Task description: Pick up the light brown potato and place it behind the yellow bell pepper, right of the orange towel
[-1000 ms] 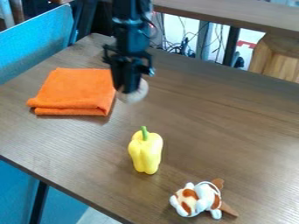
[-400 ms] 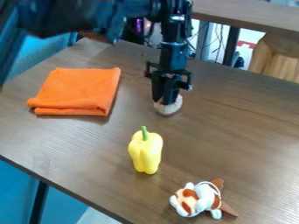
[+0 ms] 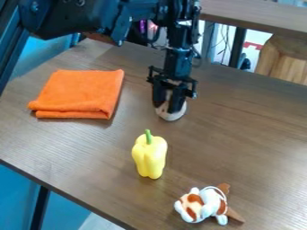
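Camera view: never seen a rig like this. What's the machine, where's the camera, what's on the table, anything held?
The machine is a black robot arm, coming in from the upper left and hanging down over the brown table. The camera is fixed off the arm and looks down at a slant.

At the arm's lower end are its jaws, the grasping part. They stand apart around a pale, round object low at the table; whether they press on it, I can't tell.

Also on the table: a folded orange cloth to the left in the picture, a yellow pepper nearer the camera, and a small brown-and-white stuffed animal near the bottom edge.
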